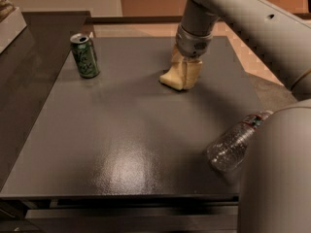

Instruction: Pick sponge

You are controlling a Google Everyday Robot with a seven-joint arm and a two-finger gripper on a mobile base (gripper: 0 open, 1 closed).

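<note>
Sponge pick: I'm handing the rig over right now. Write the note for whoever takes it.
Gripper: down at the sponge, far side of the table.
Sponge: lies on the table, not lifted; its left end shows beside the gripper.
Done: approach.
Left: confirm the grasp, then lift.
Nearby: green can upright at far left, plastic bottle on its side at the near right edge.

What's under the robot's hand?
The yellow sponge, lying on the dark table. The gripper sits right over it and covers its right side, so only the left end shows.
</note>
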